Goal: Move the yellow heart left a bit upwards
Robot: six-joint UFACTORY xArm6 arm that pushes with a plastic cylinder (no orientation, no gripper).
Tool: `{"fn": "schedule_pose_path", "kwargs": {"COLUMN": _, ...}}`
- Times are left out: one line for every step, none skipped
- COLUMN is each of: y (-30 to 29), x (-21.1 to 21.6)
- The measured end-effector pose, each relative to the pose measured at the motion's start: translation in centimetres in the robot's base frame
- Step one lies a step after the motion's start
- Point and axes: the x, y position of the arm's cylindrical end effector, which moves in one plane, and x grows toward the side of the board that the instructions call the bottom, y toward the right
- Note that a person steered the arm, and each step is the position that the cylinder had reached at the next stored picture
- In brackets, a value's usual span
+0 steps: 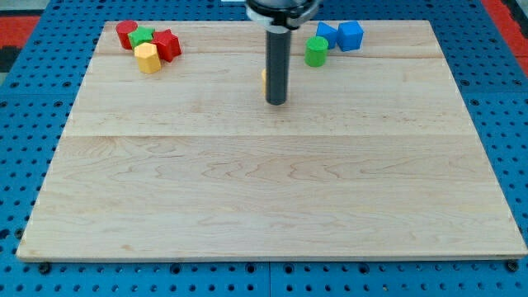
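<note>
The yellow heart [264, 79] is almost wholly hidden behind my rod; only a thin yellow sliver shows at the rod's left edge, near the view's top centre. My tip [276, 102] rests on the wooden board [264, 190], right in front of that sliver and apparently touching it.
At the view's top left, a red block [125, 34], a green block [142, 36], a red star-like block [167, 44] and a yellow hexagonal block [148, 58] cluster together. At the top right stand a green cylinder [316, 51], a blue block [327, 34] and a blue cube [351, 35].
</note>
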Motion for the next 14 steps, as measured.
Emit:
{"fn": "schedule_pose_path", "kwargs": {"y": -3.4, "x": 0.0}}
{"fn": "schedule_pose_path", "kwargs": {"y": -5.2, "x": -0.2}}
{"fn": "schedule_pose_path", "kwargs": {"y": -6.3, "x": -0.5}}
{"fn": "schedule_pose_path", "kwargs": {"y": -7.1, "x": -0.9}}
{"fn": "schedule_pose_path", "kwargs": {"y": -7.9, "x": -1.2}}
{"fn": "schedule_pose_path", "kwargs": {"y": -8.6, "x": -1.6}}
{"fn": "schedule_pose_path", "kwargs": {"y": -9.3, "x": -1.9}}
{"fn": "schedule_pose_path", "kwargs": {"y": -9.9, "x": -2.1}}
{"fn": "schedule_pose_path", "kwargs": {"y": -10.3, "x": -2.2}}
{"fn": "schedule_pose_path", "kwargs": {"y": -10.7, "x": -2.4}}
{"fn": "schedule_pose_path", "kwargs": {"y": -6.5, "x": -1.1}}
{"fn": "schedule_pose_path", "kwargs": {"y": 0.3, "x": -1.1}}
{"fn": "schedule_pose_path", "kwargs": {"y": 4.4, "x": -1.6}}
{"fn": "schedule_pose_path", "kwargs": {"y": 9.9, "x": -1.7}}
